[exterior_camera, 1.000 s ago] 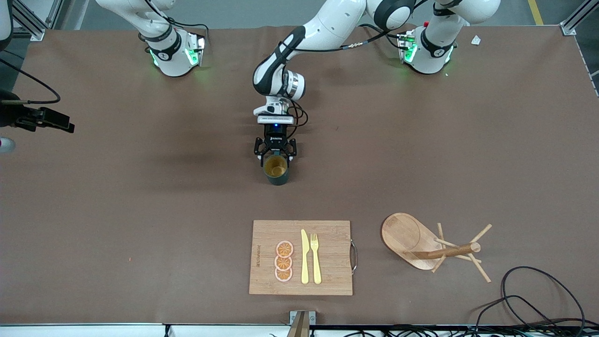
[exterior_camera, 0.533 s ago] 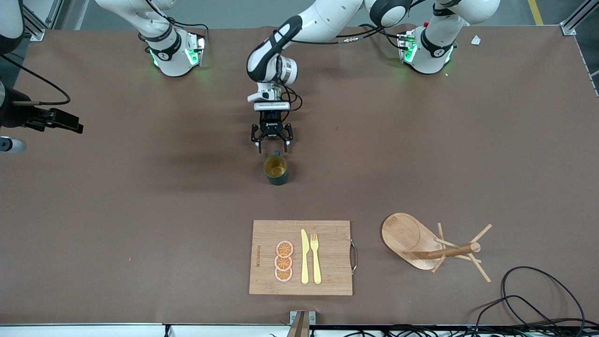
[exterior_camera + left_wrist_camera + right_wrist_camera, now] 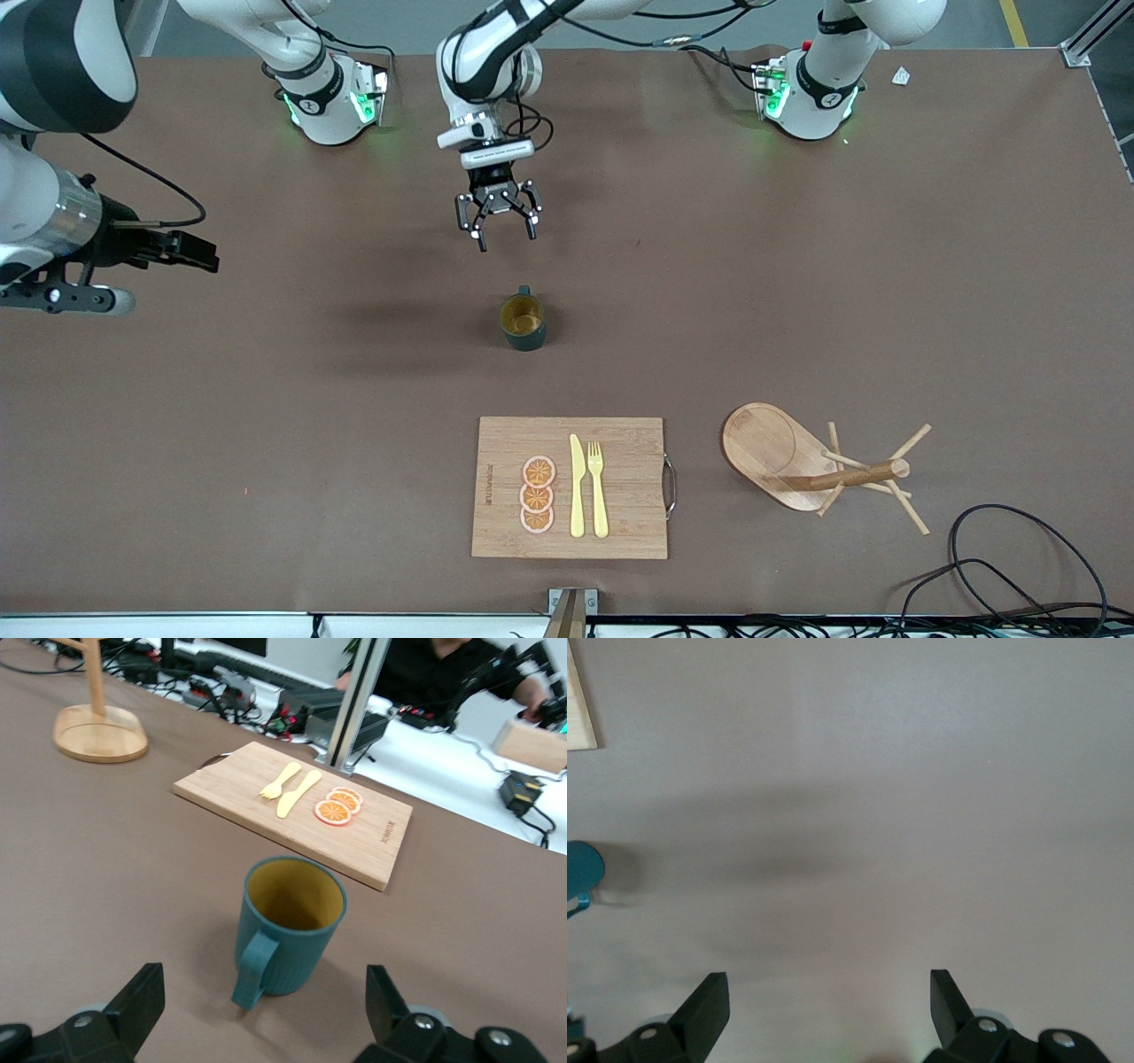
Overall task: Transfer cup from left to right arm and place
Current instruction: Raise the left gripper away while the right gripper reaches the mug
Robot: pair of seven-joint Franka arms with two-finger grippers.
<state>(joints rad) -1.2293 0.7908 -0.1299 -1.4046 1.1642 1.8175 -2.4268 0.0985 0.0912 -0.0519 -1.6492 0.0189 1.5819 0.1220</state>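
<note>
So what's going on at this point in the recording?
Neither arm holds anything. The cup stands upright on the table, farther from the front camera than the cutting board. The left hand is open in the air over bare table between the cup and the arms' bases. The right hand is open over the right arm's end of the table. The wooden peg rack is untouched.

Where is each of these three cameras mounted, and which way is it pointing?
Front view: high across the table, facing both arms' bases; shows the open left gripper, right gripper and cup.
Left wrist view: on the left arm's wrist, looking over its fingers at the cup, cutting board and peg rack.
Right wrist view: on the right arm's wrist, looking at the table; its open fingers show.
Shared: the cup appears in all three.
</note>
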